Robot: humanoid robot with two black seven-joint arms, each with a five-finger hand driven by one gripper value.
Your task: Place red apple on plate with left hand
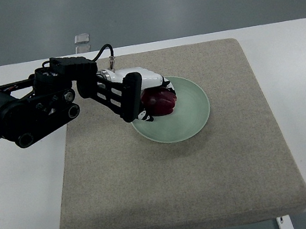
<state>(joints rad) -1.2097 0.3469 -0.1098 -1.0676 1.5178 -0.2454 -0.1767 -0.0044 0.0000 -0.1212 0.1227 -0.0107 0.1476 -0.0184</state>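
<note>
Now the left hand (148, 94) curls its fingers around the red apple (160, 101), holding it over the pale green plate's (191, 113) left part.

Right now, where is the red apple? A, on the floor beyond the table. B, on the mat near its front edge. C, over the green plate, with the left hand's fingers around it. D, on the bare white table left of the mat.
C: the red apple sits over the green plate with the left hand wrapped around it, on the grey mat.
</note>
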